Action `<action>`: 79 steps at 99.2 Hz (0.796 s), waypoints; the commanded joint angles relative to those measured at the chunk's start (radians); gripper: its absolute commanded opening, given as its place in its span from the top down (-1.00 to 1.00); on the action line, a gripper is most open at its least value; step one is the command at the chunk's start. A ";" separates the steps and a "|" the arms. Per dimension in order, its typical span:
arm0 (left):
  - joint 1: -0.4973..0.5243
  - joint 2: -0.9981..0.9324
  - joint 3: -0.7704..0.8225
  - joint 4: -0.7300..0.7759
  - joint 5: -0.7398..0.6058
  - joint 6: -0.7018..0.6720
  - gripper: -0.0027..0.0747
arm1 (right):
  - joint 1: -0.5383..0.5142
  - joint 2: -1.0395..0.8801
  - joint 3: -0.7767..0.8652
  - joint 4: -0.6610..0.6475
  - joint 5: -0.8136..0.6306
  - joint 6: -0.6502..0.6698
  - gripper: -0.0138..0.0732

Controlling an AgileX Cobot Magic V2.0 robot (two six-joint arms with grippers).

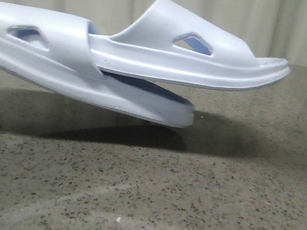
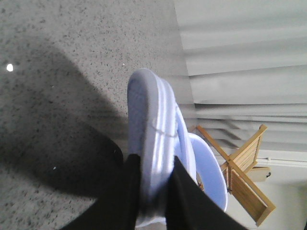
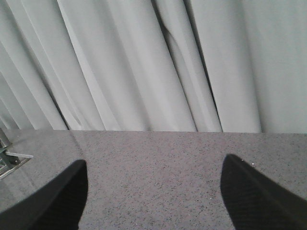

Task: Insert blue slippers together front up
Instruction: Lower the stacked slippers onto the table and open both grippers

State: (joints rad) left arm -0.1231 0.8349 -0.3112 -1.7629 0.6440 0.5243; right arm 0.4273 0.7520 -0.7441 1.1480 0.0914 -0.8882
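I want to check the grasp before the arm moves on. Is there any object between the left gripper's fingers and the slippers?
Nothing visible is. In the left wrist view the left gripper has its dark fingers pressed directly on both sides of the blue slippers. The front view shows the pair nested and off the table.

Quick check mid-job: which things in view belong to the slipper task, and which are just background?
Belongs to the job:
- upper slipper, pushed under the other's strap
- lower slipper, gripped by the left claw
- right claw, open, holding nothing

Just there:
- table
- curtain
- wooden frame
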 commanded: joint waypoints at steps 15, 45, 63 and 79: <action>-0.008 0.153 -0.139 -0.098 0.073 0.080 0.89 | -0.003 -0.007 -0.024 -0.006 0.003 -0.018 -0.46; -0.008 0.271 -0.147 -0.098 0.091 0.147 0.89 | -0.003 -0.007 -0.024 -0.006 0.004 -0.018 -0.46; -0.008 0.289 -0.147 -0.098 0.090 0.175 0.89 | -0.003 -0.007 -0.022 -0.006 0.004 -0.018 -0.46; -0.008 0.289 -0.147 -0.098 0.081 0.239 0.87 | -0.003 -0.007 -0.005 -0.006 0.004 -0.018 -0.46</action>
State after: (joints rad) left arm -0.1231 1.1324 -0.4256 -1.7796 0.6732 0.7339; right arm 0.4273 0.7520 -0.7317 1.1465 0.1196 -0.8882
